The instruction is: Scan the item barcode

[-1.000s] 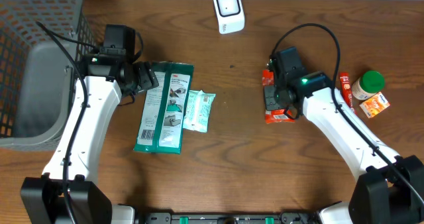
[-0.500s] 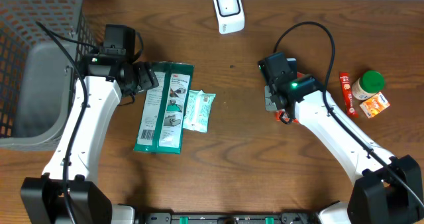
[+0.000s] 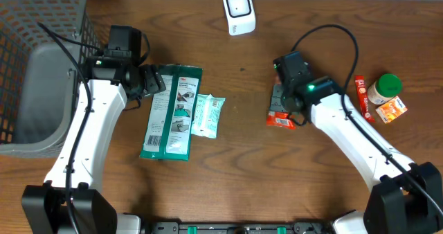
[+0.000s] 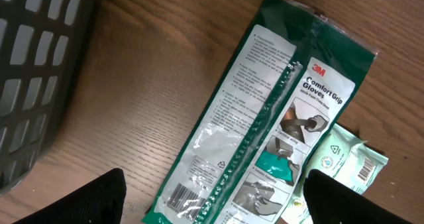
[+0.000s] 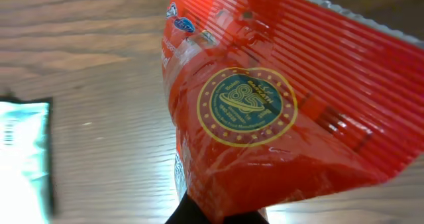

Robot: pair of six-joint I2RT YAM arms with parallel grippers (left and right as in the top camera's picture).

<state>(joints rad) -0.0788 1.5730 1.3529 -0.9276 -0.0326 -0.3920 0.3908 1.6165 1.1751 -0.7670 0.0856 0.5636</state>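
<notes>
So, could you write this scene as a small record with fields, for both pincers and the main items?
left pincer: open, empty, above the glove pack
right pincer: shut on the red packet
red packet: round seal faces the wrist camera, no barcode on this face
scanner: white, at the far edge of the table, apart from both pincers
glove pack: flat on the table, wipes packet beside it

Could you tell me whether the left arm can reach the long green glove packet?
Probably yes: the open left gripper hangs over one end of the long green glove packet, and nothing appears to lie on it.
</notes>
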